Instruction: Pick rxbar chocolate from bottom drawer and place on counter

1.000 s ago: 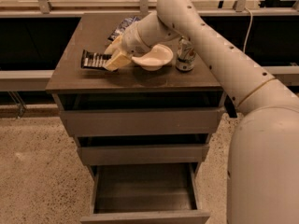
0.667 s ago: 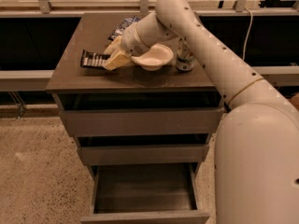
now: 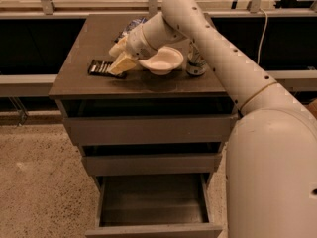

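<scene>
camera view: placing step, rxbar chocolate (image 3: pixel 100 67) on counter (image 3: pixel 79 46) left of the bowl (image 3: pixel 163 62), gripper (image 3: pixel 119 66) at it, can't tell if clamped, next lift clear.

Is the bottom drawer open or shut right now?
Open: the bottom drawer juts out, interior exposed. The claw is at the rxbar chocolate on the counter.

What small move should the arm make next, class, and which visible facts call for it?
Probably lift the tool straight up, clear of the rxbar chocolate. The bar lies flat on the counter, left of the bowl, with the tool at its right end. The bottom drawer stands open with nothing visible inside, so the placing looks done.
</scene>
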